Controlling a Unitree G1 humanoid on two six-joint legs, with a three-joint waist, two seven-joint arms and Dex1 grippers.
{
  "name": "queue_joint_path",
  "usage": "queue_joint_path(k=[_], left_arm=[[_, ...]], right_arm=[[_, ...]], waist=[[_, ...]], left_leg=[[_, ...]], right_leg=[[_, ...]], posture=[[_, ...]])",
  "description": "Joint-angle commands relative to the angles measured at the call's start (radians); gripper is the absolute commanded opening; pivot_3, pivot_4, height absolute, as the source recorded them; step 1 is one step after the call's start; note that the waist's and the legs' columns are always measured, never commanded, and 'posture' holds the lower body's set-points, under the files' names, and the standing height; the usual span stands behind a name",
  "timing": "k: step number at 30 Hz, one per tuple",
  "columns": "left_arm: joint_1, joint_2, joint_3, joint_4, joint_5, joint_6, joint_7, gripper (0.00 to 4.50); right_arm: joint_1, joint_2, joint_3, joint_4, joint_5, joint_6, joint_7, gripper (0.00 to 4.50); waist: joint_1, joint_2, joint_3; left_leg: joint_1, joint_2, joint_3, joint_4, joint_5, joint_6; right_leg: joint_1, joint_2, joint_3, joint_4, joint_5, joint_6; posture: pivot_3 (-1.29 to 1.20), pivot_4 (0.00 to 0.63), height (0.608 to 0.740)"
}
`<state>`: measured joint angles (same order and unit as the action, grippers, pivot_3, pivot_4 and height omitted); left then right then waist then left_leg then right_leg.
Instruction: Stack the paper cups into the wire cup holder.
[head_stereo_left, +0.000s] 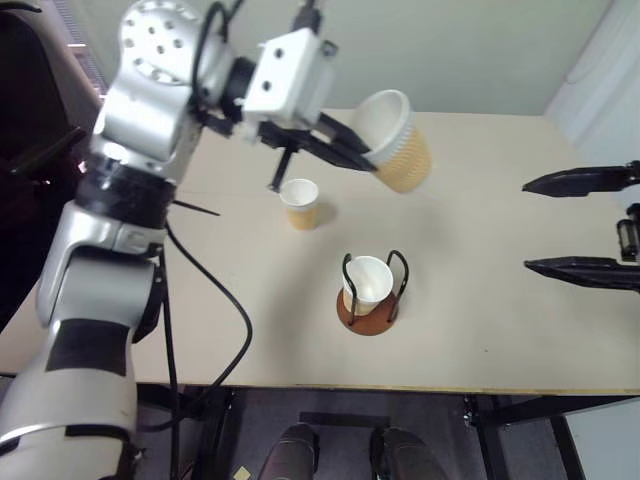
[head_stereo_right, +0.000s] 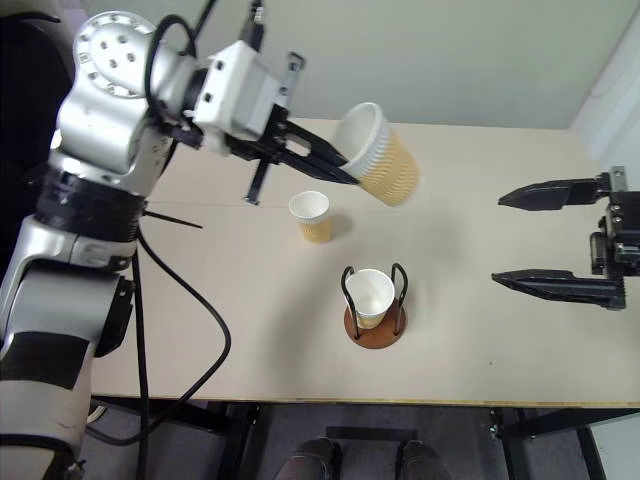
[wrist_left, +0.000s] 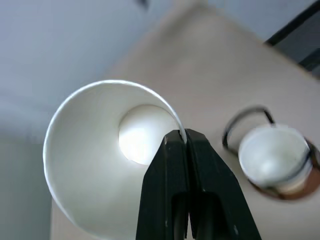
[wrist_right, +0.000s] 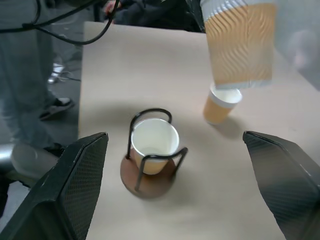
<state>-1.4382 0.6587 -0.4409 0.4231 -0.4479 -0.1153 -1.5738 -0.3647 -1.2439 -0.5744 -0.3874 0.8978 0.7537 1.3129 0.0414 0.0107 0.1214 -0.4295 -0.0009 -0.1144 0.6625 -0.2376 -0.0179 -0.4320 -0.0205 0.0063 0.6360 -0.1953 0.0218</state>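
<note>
- Table: pale tan top, bearing the holder and one loose cup.
- Wire cup holder: reddish-brown round base with two black wire loops, standing upright near the middle of the table toward the front edge.
- Cup in holder: seated between the loops, mouth up, white inside showing.
- Loose cup: upright on the table at about 10 o'clock from the holder, near it but apart; tan outside, white rim.
- Held cup: raised clear of the table, tilted on its side with the open mouth turned toward the left arm; ribbed tan wall, white rim. It hangs at about 12 o'clock from the holder and at about 2 o'clock from the loose cup.
- Left gripper: two black fingers clenched together on the rim of the held cup, one finger inside the mouth and one outside, as the left wrist view shows. The cup lies at the fingertips and extends on beyond them.
- Right gripper: fingers spread wide and released, grasping nothing, hovering above the right side of the table. The holder sits at about 9 o'clock from it, well apart; the held cup is at about 10 o'clock, also apart.
</note>
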Motion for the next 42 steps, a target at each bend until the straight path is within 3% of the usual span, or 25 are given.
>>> queue_joint_path(k=[1, 12, 18, 25, 42], left_arm=[[-0.038, -0.023, -0.108, 0.021, -0.075, -0.097, -0.041, 0.01], [-0.101, 0.084, -0.382, -0.015, -0.249, -0.245, -0.041, 0.01], [-0.178, 0.175, -0.569, -0.042, -0.325, -0.337, -0.041, 0.01], [-0.236, 0.199, -0.769, -0.067, -0.346, -0.462, -0.041, 0.01], [-0.277, 0.138, -0.844, 0.025, -0.314, -0.555, -0.041, 0.01]], right_arm=[[0.032, -0.027, -0.12, -0.039, -0.002, 0.03, -0.015, 4.5], [0.171, -0.016, -0.315, -0.137, 0.007, 0.125, -0.045, 4.5], [0.203, -0.008, -0.338, -0.151, 0.005, 0.127, -0.057, 4.5], [0.217, 0.003, -0.348, -0.174, 0.015, 0.133, -0.081, 4.5], [0.279, 0.036, -0.418, -0.223, 0.035, 0.16, -0.123, 4.5]], waist=[[-0.001, 0.001, 0.0], [0.003, 0.001, 0.001], [0.003, 0.002, 0.0], [0.006, 0.002, 0.001], [0.004, 0.003, 0.001]], left_leg=[[0.001, 0.0, 0.001, 0.001, 0.0, -0.001], [0.002, -0.003, 0.013, 0.009, -0.009, 0.01], [0.002, -0.003, 0.017, 0.018, -0.021, 0.016], [0.001, -0.003, 0.019, 0.02, -0.024, 0.02], [0.002, -0.002, 0.021, 0.021, -0.027, 0.024]], right_leg=[[0.002, 0.0, 0.001, -0.001, -0.001, 0.002], [0.002, 0.0, 0.019, -0.009, -0.003, 0.018], [0.002, -0.001, 0.022, -0.01, -0.005, 0.021], [0.003, -0.002, 0.023, -0.01, -0.006, 0.022], [0.003, -0.001, 0.023, -0.009, -0.006, 0.021]], posture=[[0.0, 0.15, 0.74], [0.0, 0.15, 0.74], [0.0, 0.15, 0.74], [0.0, 0.15, 0.74], [0.0, 0.15, 0.74]])
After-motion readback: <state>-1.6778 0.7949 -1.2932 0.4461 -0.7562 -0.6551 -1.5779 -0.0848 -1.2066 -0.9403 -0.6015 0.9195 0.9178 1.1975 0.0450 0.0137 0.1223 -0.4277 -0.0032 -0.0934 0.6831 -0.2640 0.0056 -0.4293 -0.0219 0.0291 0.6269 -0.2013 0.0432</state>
